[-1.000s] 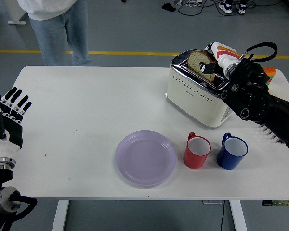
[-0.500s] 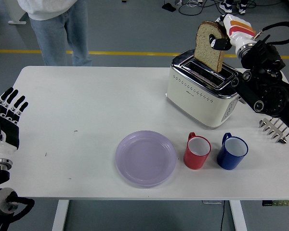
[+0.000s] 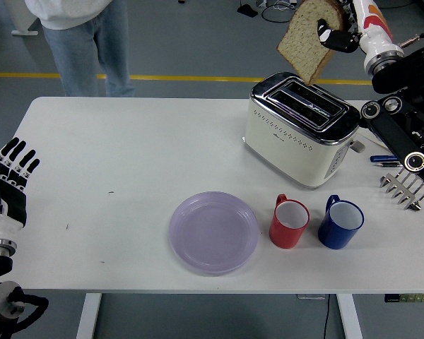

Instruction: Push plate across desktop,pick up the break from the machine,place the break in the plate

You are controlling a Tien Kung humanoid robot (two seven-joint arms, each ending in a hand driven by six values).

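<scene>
the right robot hand [image 3: 337, 34] gripped the bread slice [image 3: 309, 35] at upper right, clear above the toaster [image 3: 299, 131]; the purple plate [image 3: 214, 232] at lower centre waited empty. left robot hand [image 3: 7, 176] idled, fingers extended.

Right hand [image 3: 343, 28] raised far right, fingers pinching bread [image 3: 307, 37]; left hand [image 3: 7, 176] rests open, near left
</scene>
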